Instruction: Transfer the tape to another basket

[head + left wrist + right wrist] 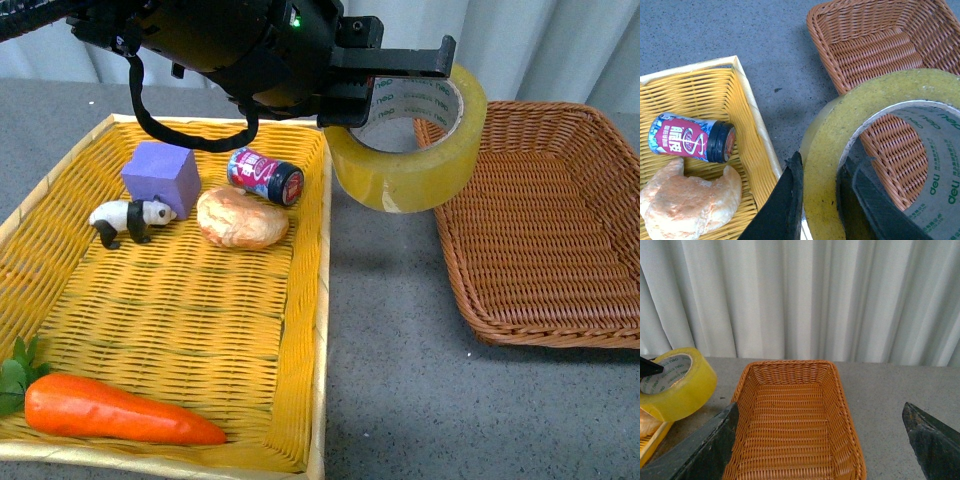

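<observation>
My left gripper [400, 85] is shut on the wall of the tape [410, 150], a wide yellowish translucent roll with a white printed core. It holds the roll in the air over the grey gap between the two baskets, close to the left rim of the brown wicker basket [545, 230]. In the left wrist view the fingers [785, 205] pinch the tape [830, 150], one inside the core and one outside, with the brown basket [875, 45] beyond. My right gripper [817, 440] is open and empty above the brown basket [790, 415]; the tape [677, 385] shows there too.
The yellow woven tray [150, 300] holds a purple block [160, 175], a toy panda [130, 218], a red can [265, 175], a bread roll [242, 218] and a carrot [110, 410]. White curtains hang behind the grey table.
</observation>
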